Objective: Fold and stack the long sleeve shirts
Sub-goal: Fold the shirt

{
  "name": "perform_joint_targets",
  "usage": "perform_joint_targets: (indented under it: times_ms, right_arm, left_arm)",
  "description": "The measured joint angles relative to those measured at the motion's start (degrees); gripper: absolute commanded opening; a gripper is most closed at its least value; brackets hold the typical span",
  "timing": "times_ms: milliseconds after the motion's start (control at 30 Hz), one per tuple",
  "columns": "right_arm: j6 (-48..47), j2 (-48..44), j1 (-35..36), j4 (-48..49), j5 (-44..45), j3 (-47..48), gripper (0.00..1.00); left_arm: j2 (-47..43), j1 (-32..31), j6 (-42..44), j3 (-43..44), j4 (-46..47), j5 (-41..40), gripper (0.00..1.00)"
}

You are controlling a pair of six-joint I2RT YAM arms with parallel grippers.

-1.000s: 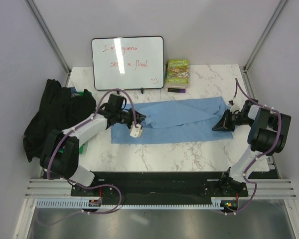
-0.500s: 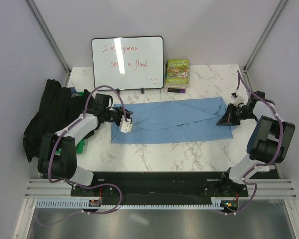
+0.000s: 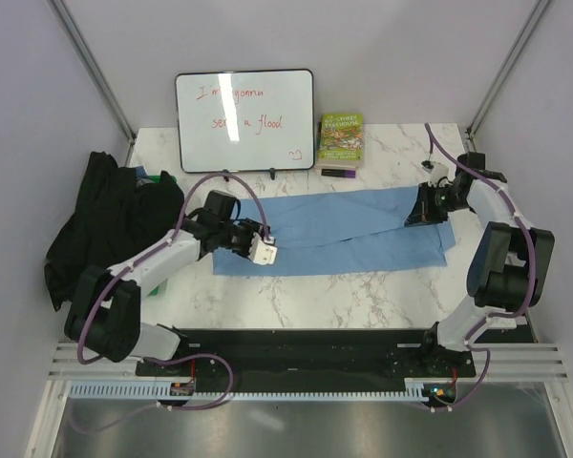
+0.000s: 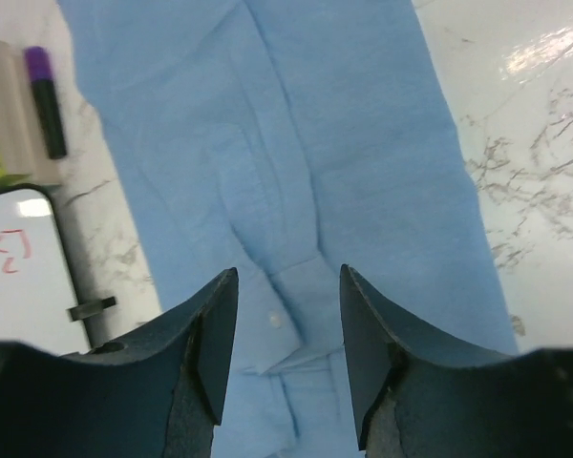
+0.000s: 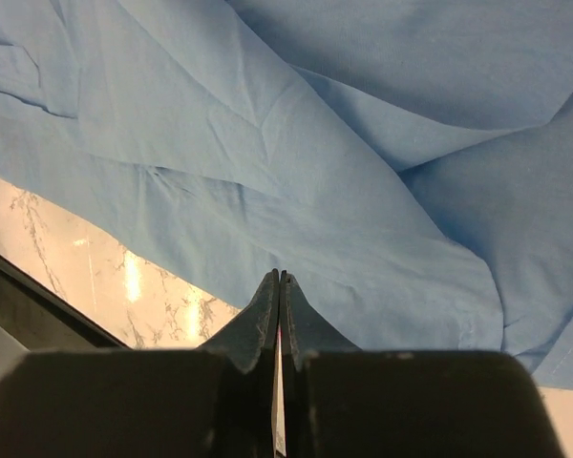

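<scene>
The light blue long sleeve shirt (image 3: pixel 344 229) lies spread in a long strip across the middle of the table. The black one (image 3: pixel 105 215) is heaped at the left edge. My left gripper (image 3: pixel 260 246) hovers over the blue shirt's left end. Its jaws (image 4: pixel 288 277) stand open with nothing between them, above a buttoned cuff (image 4: pixel 291 305). My right gripper (image 3: pixel 420 210) is over the blue shirt's right end. In the right wrist view its jaws (image 5: pixel 279 275) are shut tip to tip above the blue cloth (image 5: pixel 296 172), and I see no cloth pinched between them.
A whiteboard (image 3: pixel 245 119) stands at the back, with a green book (image 3: pixel 340 139) and a purple marker (image 3: pixel 339 173) to its right. The marker (image 4: pixel 46 100) lies just beyond the shirt's far edge. Bare marble (image 3: pixel 344 301) shows in front of the shirt.
My left gripper has opened, drawn back left, then come right again over the shirt's left end. The right gripper stayed shut and moved toward the back, and the shirt's right end shifted slightly.
</scene>
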Motion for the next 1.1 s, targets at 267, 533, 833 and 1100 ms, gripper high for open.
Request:
perform_joint_targets:
  times_ms: [267,533,833,1100]
  right_arm:
    - [0.9,2.4,0.2,2.1,3.4,-0.3,0.01]
    - [1.3,4.5,0.2,3.3,4.5,-0.3,0.01]
    - [1.2,4.6,0.2,3.6,6.1,-2.4,0.01]
    - [-0.3,4.4,0.2,2.6,7.4,-2.5,0.01]
  left_arm:
    - [5.6,-7.7,-10.8,-2.3,8.0,-12.6,0.60]
    - [10.5,-9.0,-13.3,-2.3,13.2,-18.7,0.48]
    - [10.9,-9.1,-14.6,-2.3,16.0,-21.6,0.02]
    - [4.2,-8.8,-14.6,-2.3,13.6,-21.6,0.02]
